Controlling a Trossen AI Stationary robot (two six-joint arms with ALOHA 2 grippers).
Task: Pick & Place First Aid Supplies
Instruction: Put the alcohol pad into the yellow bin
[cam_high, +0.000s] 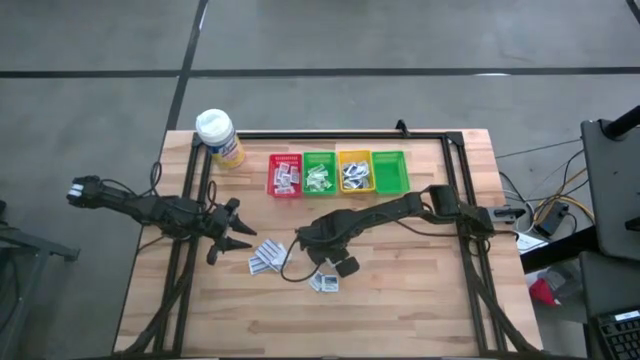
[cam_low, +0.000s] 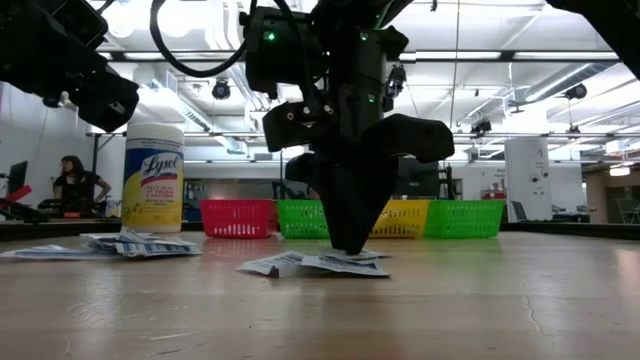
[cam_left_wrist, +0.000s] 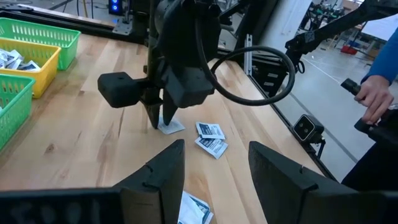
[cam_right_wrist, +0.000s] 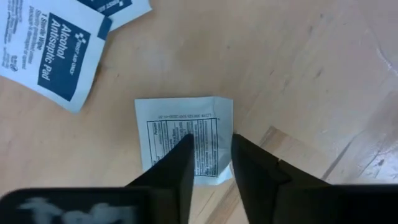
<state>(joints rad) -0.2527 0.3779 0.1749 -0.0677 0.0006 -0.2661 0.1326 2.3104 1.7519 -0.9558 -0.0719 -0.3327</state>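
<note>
My right claw (cam_right_wrist: 210, 163): down on the worktop (cam_high: 420, 300), fingers narrowly parted over a white sachet (cam_right_wrist: 184, 138); tips touch it, grip unclear.
Sachet: flat, directly under my tips.
Alcohol pad (cam_right_wrist: 55, 48): just beyond it.
My left claw (cam_high: 226, 240): open, empty, beside another sachet pile (cam_high: 267, 257).
Bins (cam_high: 338, 172): farthest back.

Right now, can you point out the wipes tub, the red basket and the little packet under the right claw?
Wipes tub (cam_high: 216, 128): high view, on its white lid.
Red basket (cam_low: 237, 218): low view, on its front wall.
Packet (cam_right_wrist: 180, 130): right wrist view, on its printed face above the fingertips.
</note>
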